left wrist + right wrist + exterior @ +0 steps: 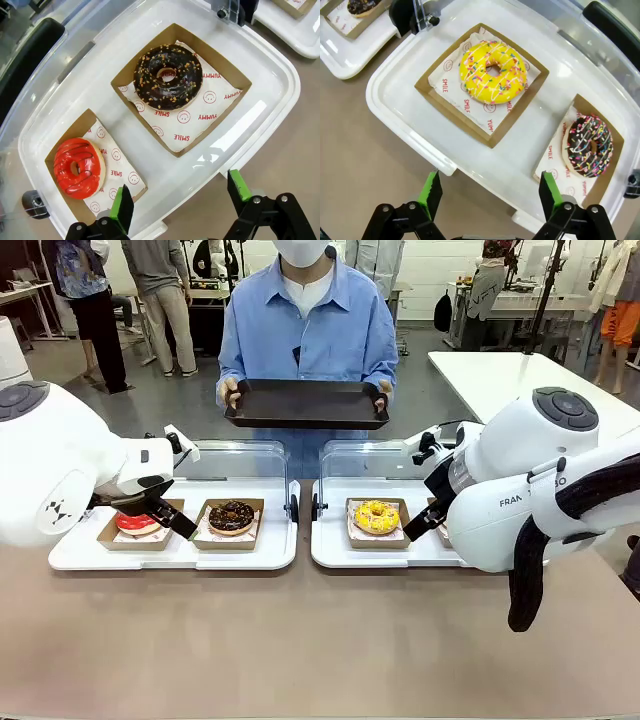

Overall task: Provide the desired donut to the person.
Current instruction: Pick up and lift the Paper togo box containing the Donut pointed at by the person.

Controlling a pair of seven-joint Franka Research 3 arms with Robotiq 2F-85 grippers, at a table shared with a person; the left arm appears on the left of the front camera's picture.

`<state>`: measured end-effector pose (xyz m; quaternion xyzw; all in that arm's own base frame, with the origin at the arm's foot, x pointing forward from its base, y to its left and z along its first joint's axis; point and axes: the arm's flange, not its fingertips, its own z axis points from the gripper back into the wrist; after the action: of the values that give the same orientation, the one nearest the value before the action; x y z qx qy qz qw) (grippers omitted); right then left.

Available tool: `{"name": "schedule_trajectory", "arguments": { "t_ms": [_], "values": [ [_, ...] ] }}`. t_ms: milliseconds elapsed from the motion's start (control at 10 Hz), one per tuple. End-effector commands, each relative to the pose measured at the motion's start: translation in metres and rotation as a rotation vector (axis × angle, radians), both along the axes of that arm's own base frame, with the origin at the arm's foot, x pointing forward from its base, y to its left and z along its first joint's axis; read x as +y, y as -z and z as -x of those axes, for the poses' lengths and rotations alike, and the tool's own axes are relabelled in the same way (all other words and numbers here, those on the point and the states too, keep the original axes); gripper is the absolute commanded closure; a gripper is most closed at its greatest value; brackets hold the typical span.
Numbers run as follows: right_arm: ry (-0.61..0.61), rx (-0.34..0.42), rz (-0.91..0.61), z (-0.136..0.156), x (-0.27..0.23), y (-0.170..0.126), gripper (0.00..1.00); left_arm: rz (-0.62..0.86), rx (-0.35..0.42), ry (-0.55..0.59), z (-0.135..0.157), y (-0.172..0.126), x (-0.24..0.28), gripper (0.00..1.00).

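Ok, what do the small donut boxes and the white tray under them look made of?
Donut boxes: brown cardboard, matte, folded walls, printed paper liner. White tray: probably moulded plastic, glossy, with light reflections and rounded rim.

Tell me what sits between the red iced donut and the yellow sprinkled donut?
The round chocolate donut with nut crumbs sits there, as the front view shows.
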<state>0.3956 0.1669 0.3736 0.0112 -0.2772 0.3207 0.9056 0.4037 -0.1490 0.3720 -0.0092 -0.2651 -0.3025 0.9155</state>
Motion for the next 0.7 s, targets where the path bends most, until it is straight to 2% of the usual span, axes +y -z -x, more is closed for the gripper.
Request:
{"name": "schedule_trajectory", "arguments": {
  "t_ms": [0, 600],
  "values": [
    [0.000, 0.000, 0.000, 0.0000, 0.0000, 0.0000, 0.00, 0.000, 0.000, 0.000, 0.0001, 0.0001, 0.0000, 0.00],
    [0.000, 0.000, 0.000, 0.0000, 0.0000, 0.0000, 0.00, 0.000, 0.000, 0.000, 0.0001, 0.0001, 0.0000, 0.00]
  ]
}}
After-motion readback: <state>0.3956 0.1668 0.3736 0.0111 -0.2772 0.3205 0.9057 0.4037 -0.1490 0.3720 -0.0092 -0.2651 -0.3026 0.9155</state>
